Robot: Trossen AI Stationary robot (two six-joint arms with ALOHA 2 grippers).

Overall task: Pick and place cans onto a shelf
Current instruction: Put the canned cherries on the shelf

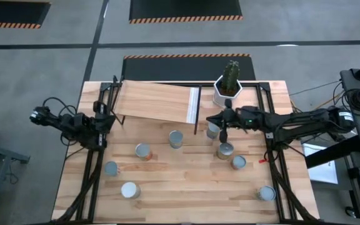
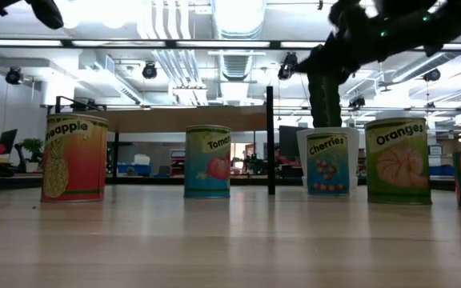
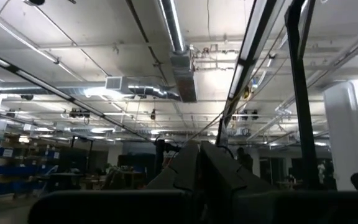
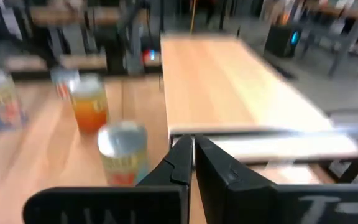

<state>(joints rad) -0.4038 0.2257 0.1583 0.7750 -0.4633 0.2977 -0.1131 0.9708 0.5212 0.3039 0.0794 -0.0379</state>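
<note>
Several cans stand upright on the plank table: near the middle, at the left, and at the right. The low view shows labelled cans, Pineapple, Tomato, Cherries and Oranges. The pale shelf with its white edge strip sits raised at the far middle. My right gripper is shut and empty, in the air just right of the shelf's strip, above the nearest can. My left gripper is shut and empty at the table's left side.
A white pot with a cactus stands at the far right of the shelf, close behind my right arm. Black frame rails run along the table's left and right sides. A thin black post holds up the shelf.
</note>
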